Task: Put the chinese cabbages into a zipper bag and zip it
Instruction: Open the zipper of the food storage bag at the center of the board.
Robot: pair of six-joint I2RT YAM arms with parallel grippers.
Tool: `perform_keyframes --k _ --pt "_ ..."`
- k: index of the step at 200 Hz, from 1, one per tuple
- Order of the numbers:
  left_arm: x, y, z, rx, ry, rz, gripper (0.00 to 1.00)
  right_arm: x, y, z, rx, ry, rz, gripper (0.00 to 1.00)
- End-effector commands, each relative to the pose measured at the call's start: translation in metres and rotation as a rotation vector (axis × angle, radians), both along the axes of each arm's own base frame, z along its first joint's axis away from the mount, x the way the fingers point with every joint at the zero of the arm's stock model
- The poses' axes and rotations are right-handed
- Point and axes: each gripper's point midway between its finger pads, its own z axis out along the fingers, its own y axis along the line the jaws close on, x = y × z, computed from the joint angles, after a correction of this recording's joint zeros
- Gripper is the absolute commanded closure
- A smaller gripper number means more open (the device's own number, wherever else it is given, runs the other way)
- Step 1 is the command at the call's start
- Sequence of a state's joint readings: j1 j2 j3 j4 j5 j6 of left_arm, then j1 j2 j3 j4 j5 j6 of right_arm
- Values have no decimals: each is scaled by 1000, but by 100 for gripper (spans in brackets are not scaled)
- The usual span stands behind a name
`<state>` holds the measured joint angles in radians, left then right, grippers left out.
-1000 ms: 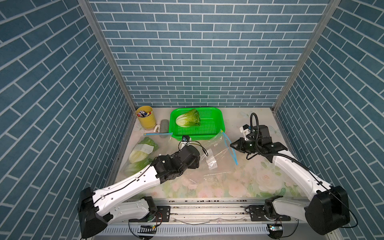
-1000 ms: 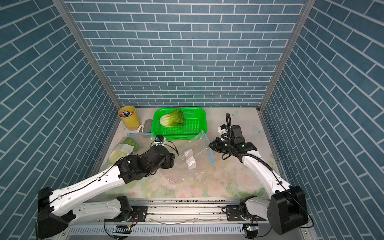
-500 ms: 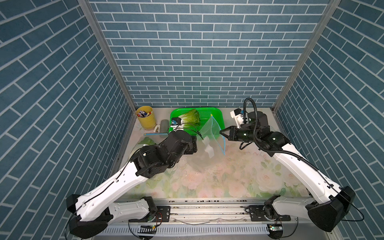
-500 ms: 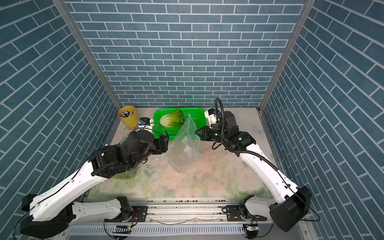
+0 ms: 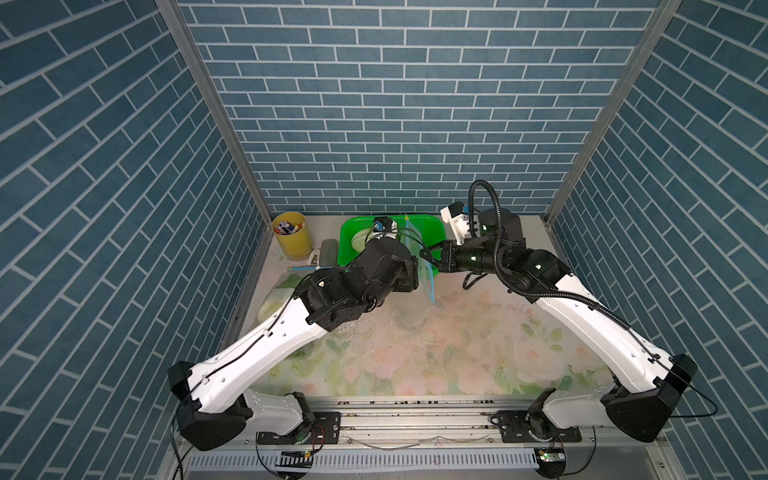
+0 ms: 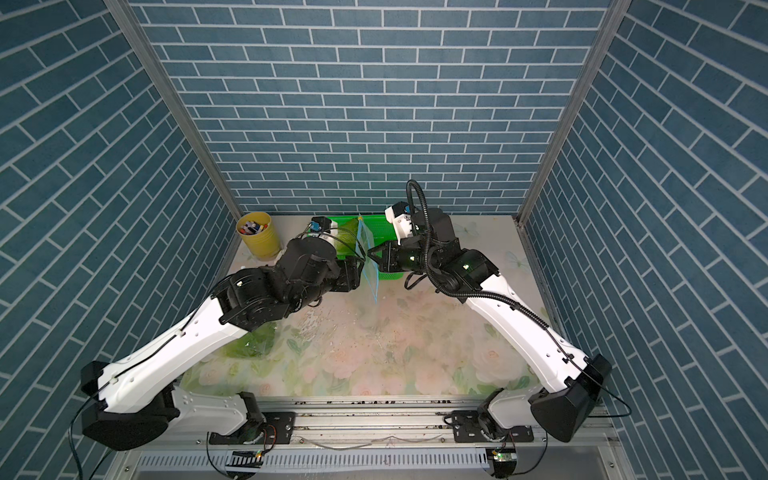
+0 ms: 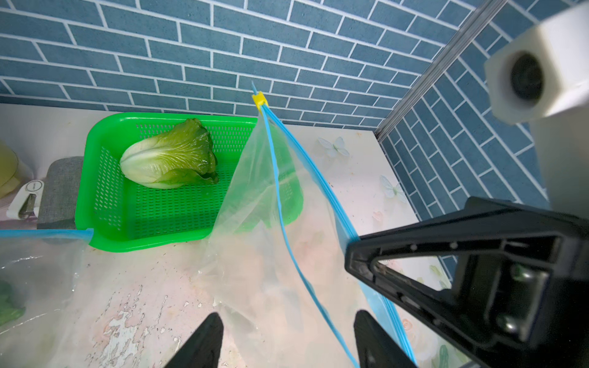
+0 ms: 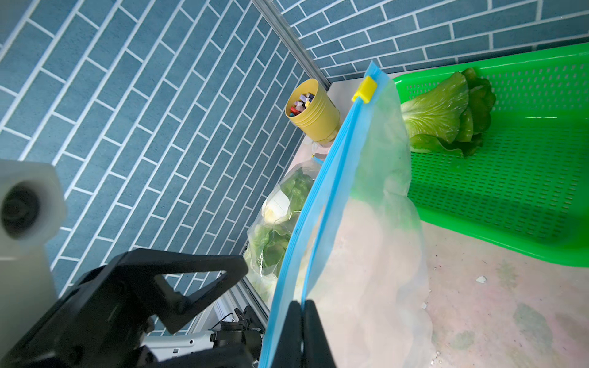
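Note:
The clear zipper bag with a blue zip rim and a yellow slider hangs upright above the table, in front of the green basket. My right gripper is shut on one blue lip of its rim; in both top views it pinches the bag from the right. My left gripper is open, its fingers either side of the other blue lip without touching it. One chinese cabbage lies in the basket. More cabbage shows inside a second clear bag at the table's left edge.
A yellow cup of pens stands at the back left corner. A grey roll lies beside the basket. Brick walls close in three sides. The floral table top stretches toward the front rail.
The right gripper has lifted the bag from lying flat to hanging upright near the basket. Both arms moved up and toward the back. The left jaws have narrowed a little around the bag's lip.

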<state>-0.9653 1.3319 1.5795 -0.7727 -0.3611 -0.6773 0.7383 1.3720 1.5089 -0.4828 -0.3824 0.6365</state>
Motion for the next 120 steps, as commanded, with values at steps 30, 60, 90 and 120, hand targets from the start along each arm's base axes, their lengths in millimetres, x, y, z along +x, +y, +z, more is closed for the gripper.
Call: perform_keyframes --k 30,60,90,120 --pt "18 -15 -20 -71 64 -16 47 1 10 6 -13 -27 14 100" --pt "25 -13 -26 -58 56 10 55 2 12 6 -19 -32 14 100" --pt "31 -10 -40 -60 100 39 69 0 14 3 -20 -26 25 100" --pt "33 -4 -37 -87 71 65 82 -2 12 1 -27 -27 29 100"
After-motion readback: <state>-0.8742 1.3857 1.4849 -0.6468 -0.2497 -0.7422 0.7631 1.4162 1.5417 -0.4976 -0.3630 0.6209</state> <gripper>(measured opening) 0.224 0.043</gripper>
